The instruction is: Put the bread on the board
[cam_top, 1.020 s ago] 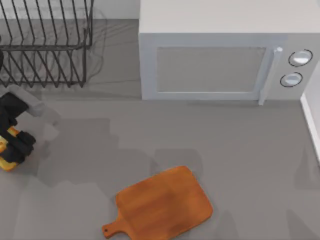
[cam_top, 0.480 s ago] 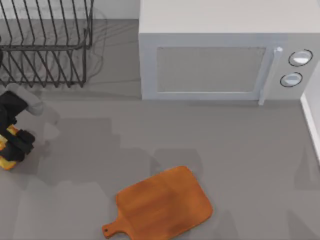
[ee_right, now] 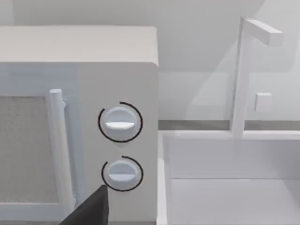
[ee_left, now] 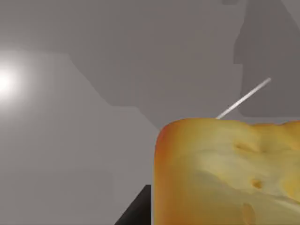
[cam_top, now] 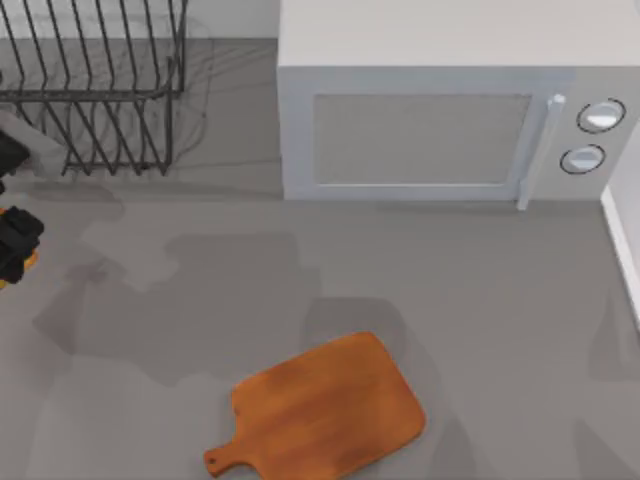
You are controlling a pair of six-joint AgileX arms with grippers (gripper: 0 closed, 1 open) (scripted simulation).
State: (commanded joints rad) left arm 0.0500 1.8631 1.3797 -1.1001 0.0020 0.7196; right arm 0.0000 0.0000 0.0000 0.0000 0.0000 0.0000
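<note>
Here the left tool (cam_top: 12,250) grips the bread (ee_left: 227,171), well apart from the board (cam_top: 330,410).

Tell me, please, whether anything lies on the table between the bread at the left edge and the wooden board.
Nothing visible does. The left tool holds the bread at the table's left edge, and bare grey table runs from there to the board. The dish rack and microwave stand farther back.
</note>
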